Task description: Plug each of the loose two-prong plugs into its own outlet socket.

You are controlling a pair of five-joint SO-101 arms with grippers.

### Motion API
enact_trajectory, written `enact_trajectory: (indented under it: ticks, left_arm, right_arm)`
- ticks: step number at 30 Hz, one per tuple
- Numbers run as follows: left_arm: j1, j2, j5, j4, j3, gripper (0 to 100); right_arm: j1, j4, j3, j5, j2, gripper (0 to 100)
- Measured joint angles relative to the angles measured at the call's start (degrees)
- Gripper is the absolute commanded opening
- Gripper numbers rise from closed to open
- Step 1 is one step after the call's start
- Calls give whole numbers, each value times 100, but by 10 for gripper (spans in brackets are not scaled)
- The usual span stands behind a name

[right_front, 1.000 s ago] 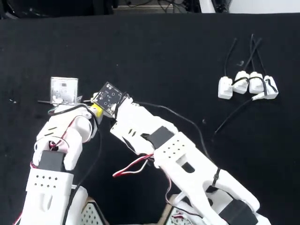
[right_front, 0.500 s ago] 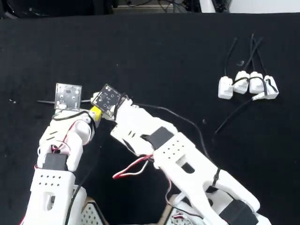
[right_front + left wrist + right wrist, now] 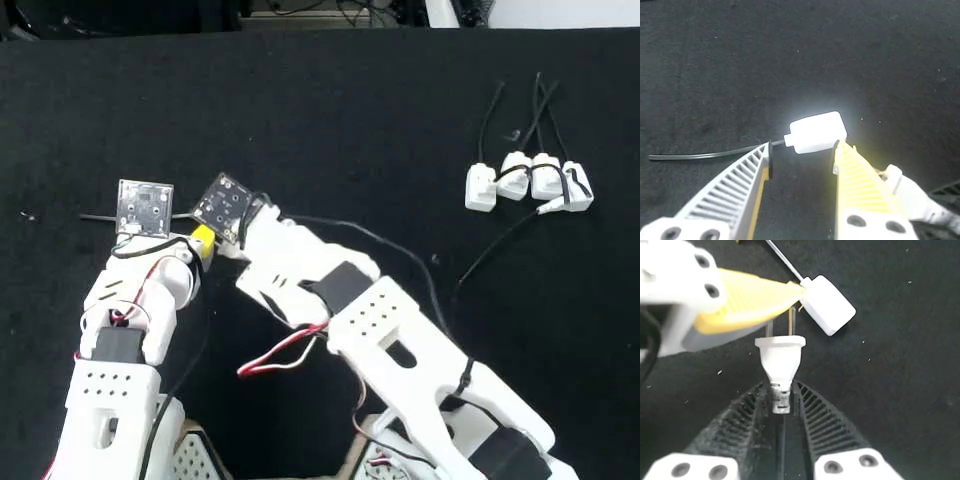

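Both my arms are at the near left of the black table (image 3: 350, 100). The left arm (image 3: 130, 310) stands at the left edge. The right arm (image 3: 400, 350) comes in from the near right and slants across to meet it.

On my left wrist camera, the left pincer (image 3: 801, 149) is released, its jaws apart. A white outlet socket (image 3: 817, 131) lies flat on the table below and beyond the tips. Its thin black cable (image 3: 705, 155) trails off to the left along the table. The tip of the yellow finger (image 3: 852, 175) only overlaps the socket's edge in the view. The white ribbed finger (image 3: 740, 180) appears by the spot where the cable leaves the block.

On my right wrist camera, the right pincer (image 3: 781, 390) is clenched on the narrow tail of a white two-prong plug (image 3: 780, 356). The plug is held in line with the pincer. Its prongs (image 3: 791, 322) point away from the pincer, toward the socket. The prongs are well above the table, not in the socket, and the socket lies at an angle to the plug. One prong is partly hidden behind the yellow finger.

At the far right of the table, well apart from both arms, sits a cluster of four small white corded pieces (image 3: 515, 175). I cannot tell whether they are plugs or sockets.
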Motion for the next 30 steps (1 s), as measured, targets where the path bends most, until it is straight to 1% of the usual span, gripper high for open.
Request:
enact_trajectory:
  ticks: [9, 14, 20, 24, 27, 30]
  left_arm:
    - [-9, 0, 0, 0, 0, 213]
    - [-9, 0, -9, 0, 0, 213]
    - [0, 0, -9, 0, 0, 213]
    - [-35, 0, -18, 0, 0, 213]
    - [-290, 0, 26, 0, 0, 213]
    - [-659, 53, 316, 70, -44, 213]
  right_arm:
    - [-185, 624, -853, -9, 0, 11]
    - [-211, 703, -905, 0, 0, 11]
    - [-220, 958, -905, 299, 0, 11]
    - [114, 985, -905, 343, 0, 11]
    - [369, 985, -923, 352, 0, 11]
    - [484, 1011, -1178, 352, 26, 11]
